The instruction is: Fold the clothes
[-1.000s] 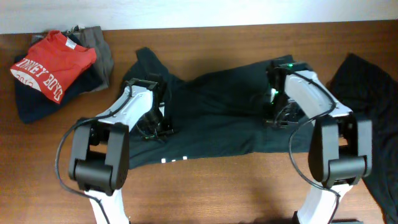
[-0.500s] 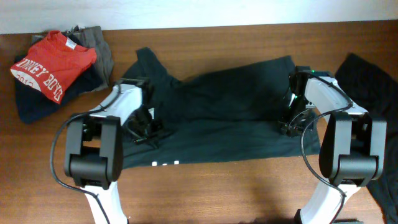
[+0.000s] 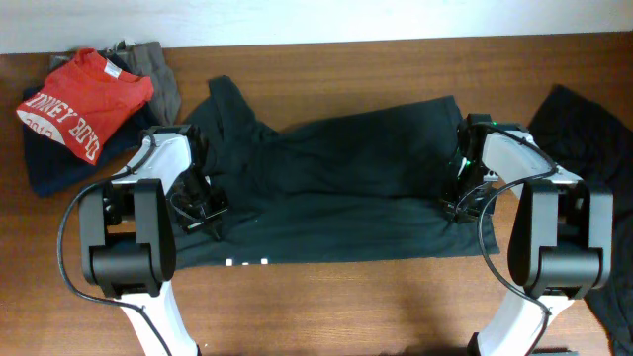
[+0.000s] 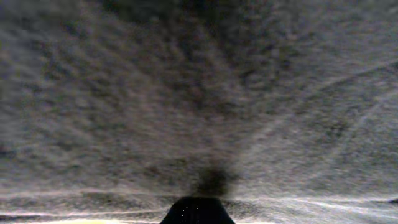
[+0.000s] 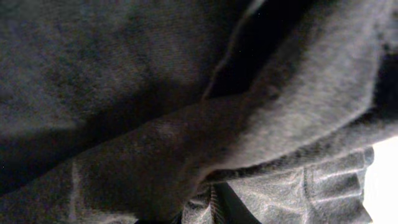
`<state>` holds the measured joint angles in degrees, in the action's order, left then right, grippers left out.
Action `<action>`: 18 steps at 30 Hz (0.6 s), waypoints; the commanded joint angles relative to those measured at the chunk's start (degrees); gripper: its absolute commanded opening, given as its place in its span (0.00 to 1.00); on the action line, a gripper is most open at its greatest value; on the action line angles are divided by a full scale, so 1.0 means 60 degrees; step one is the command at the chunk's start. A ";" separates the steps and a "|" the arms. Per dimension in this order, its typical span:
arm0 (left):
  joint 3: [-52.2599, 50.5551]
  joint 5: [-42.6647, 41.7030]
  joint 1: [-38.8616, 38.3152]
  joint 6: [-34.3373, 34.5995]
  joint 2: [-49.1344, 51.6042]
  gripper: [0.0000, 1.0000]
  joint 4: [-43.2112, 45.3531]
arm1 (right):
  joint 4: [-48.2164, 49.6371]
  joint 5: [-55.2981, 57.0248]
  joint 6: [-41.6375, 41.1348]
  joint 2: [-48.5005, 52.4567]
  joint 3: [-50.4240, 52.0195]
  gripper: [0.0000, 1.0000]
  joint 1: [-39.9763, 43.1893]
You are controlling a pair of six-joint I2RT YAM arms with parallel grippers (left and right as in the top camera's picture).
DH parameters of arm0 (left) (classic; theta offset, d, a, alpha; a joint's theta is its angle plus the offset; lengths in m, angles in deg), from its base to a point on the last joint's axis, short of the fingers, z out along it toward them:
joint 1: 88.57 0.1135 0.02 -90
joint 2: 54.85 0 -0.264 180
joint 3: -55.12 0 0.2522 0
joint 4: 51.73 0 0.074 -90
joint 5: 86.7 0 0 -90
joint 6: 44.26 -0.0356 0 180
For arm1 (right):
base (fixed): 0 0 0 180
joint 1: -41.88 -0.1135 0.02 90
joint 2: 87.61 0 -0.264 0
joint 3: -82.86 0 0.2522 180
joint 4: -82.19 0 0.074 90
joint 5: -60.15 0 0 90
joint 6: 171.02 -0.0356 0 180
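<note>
Surface: wooden table (image 3: 346, 307), bare along near edge. Centre: black T-shirt (image 3: 336, 188), spread; far-left corner: folded pile (image 3: 79, 99). Pinched shut on shirt: left gripper (image 3: 203, 210). At shirt's right edge: right gripper (image 3: 455, 206), opening impossible to tell.

Left wrist view: blurred black T-shirt (image 4: 199, 93) fabric fills the frame and a dark jaw tip shows at bottom centre. Right wrist view: likewise, with folds. Overhead: white lettering (image 3: 247, 263) mostly folded under, illegible. Dark garment (image 3: 584, 129) cut off at right edge. Navy garment (image 3: 54, 170) largely covered by red shirt (image 3: 84, 99).
</note>
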<state>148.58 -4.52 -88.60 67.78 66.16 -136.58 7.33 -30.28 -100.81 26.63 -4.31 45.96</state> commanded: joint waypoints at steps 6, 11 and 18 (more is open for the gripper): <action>-0.0146 0.0962 0.0117 0.0069 0.0295 0.01 0.0124 | -0.1355 0.1971 -0.1071 -0.0018 -0.1504 0.20 0.0029; -0.0058 0.0994 0.0182 0.0076 0.0291 0.00 0.0120 | -0.2324 0.2393 -0.1075 -0.0018 -0.2448 0.26 0.0018; 0.0076 0.0991 0.0222 0.0069 0.0291 0.00 0.0076 | -0.2062 -0.2277 0.2798 -0.0018 -0.2692 0.19 -0.0947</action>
<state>148.69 -2.79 -88.18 67.78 66.18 -136.85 -5.24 -26.23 -96.87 26.76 -19.50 44.98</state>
